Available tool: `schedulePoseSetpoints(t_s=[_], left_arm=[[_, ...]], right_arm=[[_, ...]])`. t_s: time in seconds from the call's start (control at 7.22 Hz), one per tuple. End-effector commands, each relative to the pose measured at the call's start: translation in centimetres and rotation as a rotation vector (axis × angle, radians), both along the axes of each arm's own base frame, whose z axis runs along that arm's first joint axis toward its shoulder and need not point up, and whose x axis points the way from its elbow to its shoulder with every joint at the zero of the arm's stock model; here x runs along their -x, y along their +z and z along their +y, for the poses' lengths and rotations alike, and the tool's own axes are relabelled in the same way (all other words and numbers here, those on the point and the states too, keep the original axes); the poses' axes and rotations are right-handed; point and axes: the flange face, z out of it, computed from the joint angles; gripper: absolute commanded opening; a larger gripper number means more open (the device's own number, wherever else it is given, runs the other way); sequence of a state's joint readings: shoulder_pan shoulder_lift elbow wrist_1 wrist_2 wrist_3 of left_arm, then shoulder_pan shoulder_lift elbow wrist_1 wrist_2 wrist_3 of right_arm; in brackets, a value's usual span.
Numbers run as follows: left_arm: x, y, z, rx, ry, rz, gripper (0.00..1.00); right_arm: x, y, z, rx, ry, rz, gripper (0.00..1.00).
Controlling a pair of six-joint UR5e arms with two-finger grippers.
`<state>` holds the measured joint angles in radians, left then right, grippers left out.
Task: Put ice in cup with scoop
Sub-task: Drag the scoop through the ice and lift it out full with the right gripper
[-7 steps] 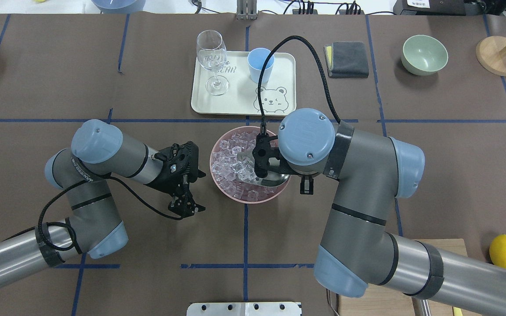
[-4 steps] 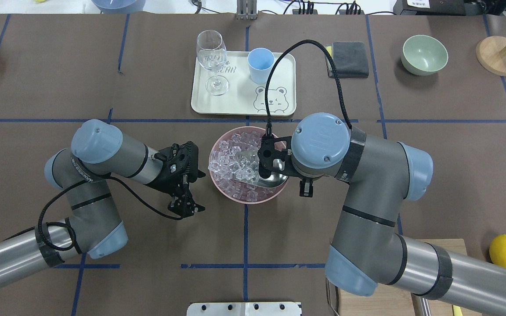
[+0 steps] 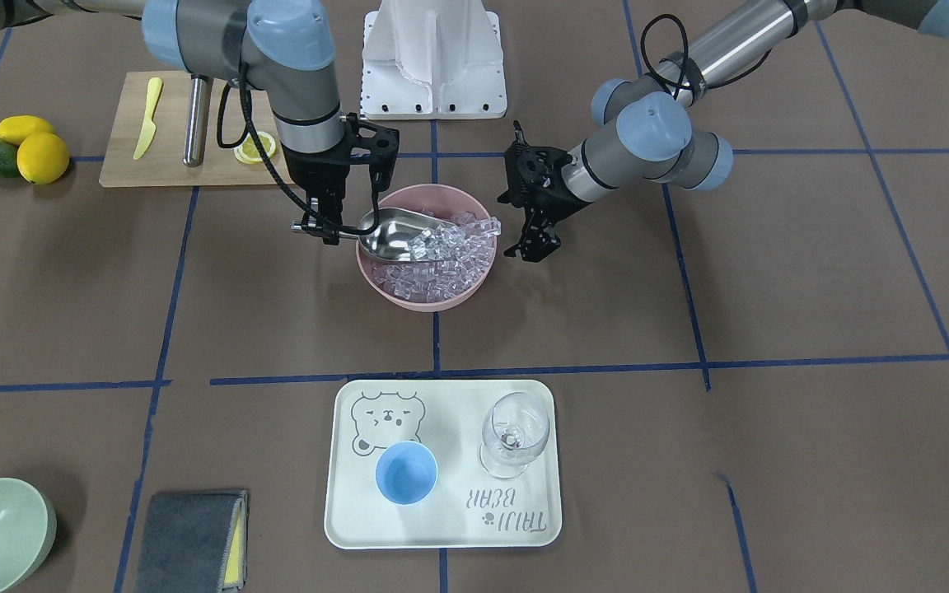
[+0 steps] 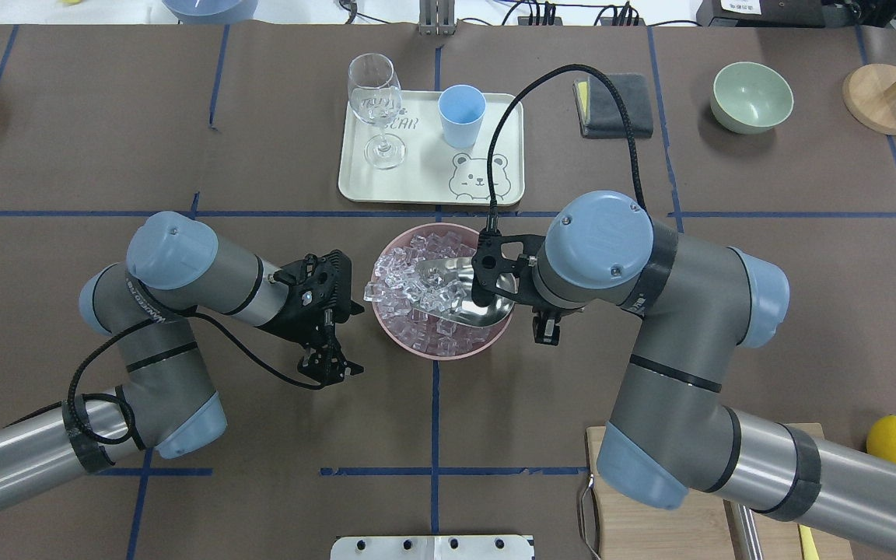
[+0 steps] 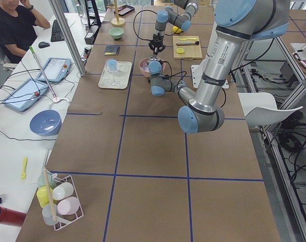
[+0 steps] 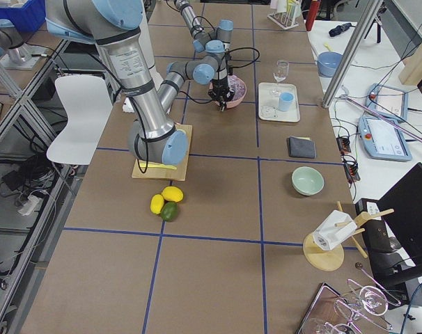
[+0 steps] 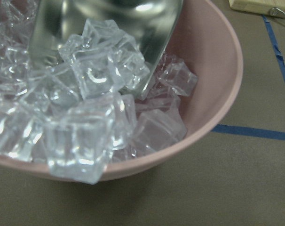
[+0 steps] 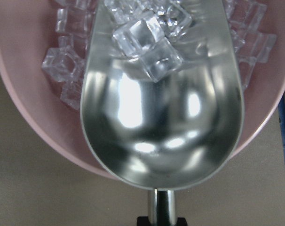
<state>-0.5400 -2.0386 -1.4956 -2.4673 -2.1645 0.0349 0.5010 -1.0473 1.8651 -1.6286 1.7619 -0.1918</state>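
**Desk:** Item one, the landmark?

**Operator:** Pink bowl (image 4: 392, 325), centre of the table. I place every other entry against it.

**Desk:** Item two, the ice?

**Operator:** Ice (image 3: 451, 265), clear cubes heaped in the bowl. I count several more lying in the mouth of the scoop.

**Desk:** Item three, the scoop?

**Operator:** Scoop (image 3: 392, 234), steel. The trough is tilted into the bowl on the right arm's side, with its open end in the pile. The handle sticks out over the bowl's rim.

**Desk:** Item four, the right gripper?

**Operator:** Right gripper (image 3: 323, 231), just outside the bowl's rim. I see its fingers clamped on the scoop's handle.

**Desk:** Item five, the left gripper?

**Operator:** Left gripper (image 4: 351, 340), just beside the bowl on the opposite side and clear of the rim. Its fingers are spread and it carries nothing.

**Desk:** Item six, the cup?

**Operator:** Cup (image 4: 461, 115), light blue and upright. It stands well apart from the bowl, on the side away from the robot, on a cream tray (image 4: 362, 185). A wine glass (image 4: 376, 99) stands beside it.
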Motion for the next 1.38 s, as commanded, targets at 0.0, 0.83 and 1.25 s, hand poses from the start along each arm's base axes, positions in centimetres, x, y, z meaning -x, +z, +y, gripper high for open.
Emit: schedulePoseSetpoints(t_s=[0.0, 0.83, 1.25], left_arm=[[0.0, 0.0, 0.0, 0.009, -0.002, -0.001, 1.00], [-0.2, -0.1, 0.1, 0.014, 0.000, -0.003, 1.00], [3.1, 0.1, 0.4, 0.005, -0.026, 0.010, 1.00]], right_arm=[[-1.1, 0.8, -0.6, 0.023, 0.007, -0.064, 0.00], [-5.8, -1.0, -3.9, 0.097, 0.034, -0.169, 0.00], [-12.0, -1.8, -7.5, 0.224, 0.099, -0.212, 0.00]])
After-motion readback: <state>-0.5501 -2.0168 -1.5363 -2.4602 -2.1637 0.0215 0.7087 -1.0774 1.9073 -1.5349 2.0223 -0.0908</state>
